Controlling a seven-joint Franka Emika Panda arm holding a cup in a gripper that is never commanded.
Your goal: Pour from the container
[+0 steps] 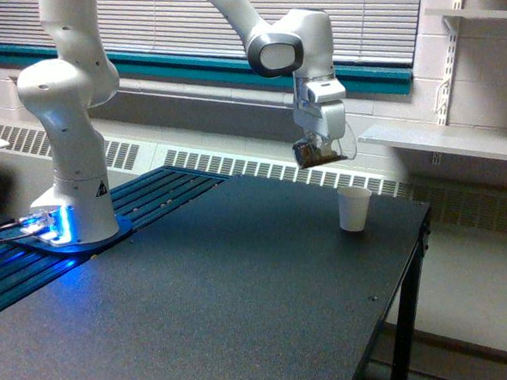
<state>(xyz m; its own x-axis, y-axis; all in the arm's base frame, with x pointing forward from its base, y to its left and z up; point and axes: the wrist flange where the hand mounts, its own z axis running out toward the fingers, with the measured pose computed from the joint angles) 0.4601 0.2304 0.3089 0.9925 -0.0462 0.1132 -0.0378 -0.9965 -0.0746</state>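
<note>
We note the worktop (pixel 242 285), dark and flat, carrying a white paper cup (pixel 354 209) near its far edge; above it hangs the gripper (pixel 321 148), jaws clamped on the container (pixel 319 154), which sits tilted in the air, up and toward the exterior view's left of the paper cup, well apart from it. We judge the container light, thin-walled and easily crushed; hold it at mid-wall with modest force; its brown granules should flow loosely once tipped further.

container (pixel 318 153) above table (pixel 243 303), paper cup (pixel 354 208) right
</note>
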